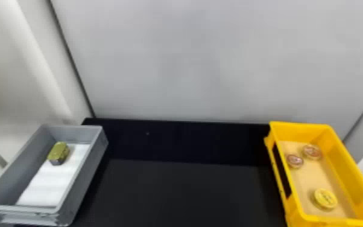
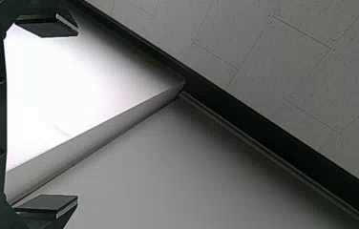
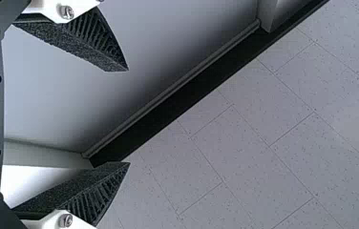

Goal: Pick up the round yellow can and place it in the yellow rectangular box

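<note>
- On the right of the black table (image 1: 184,193), the round yellow can (image 1: 326,198) lies inside the yellow rectangular box (image 1: 298,132), at its near end, resting on the box's floor.
- Toward the far end of that same box are two reddish round cans: a larger one (image 1: 312,151) and, just beside it to the left and a little nearer, a smaller one (image 1: 295,161). Both lie well apart from the yellow can.
- On the left of the table stands a gray box (image 1: 83,178) with a white sheet (image 1: 49,187) along its bottom; a small olive-topped block (image 1: 58,152) sits in its far half.
- In the left wrist view, the left gripper (image 2: 76,116) has its two fingers spread wide.
- In the right wrist view, the right gripper (image 3: 128,117) also has its fingers well apart, below a pale tiled ceiling (image 3: 244,143).
</note>
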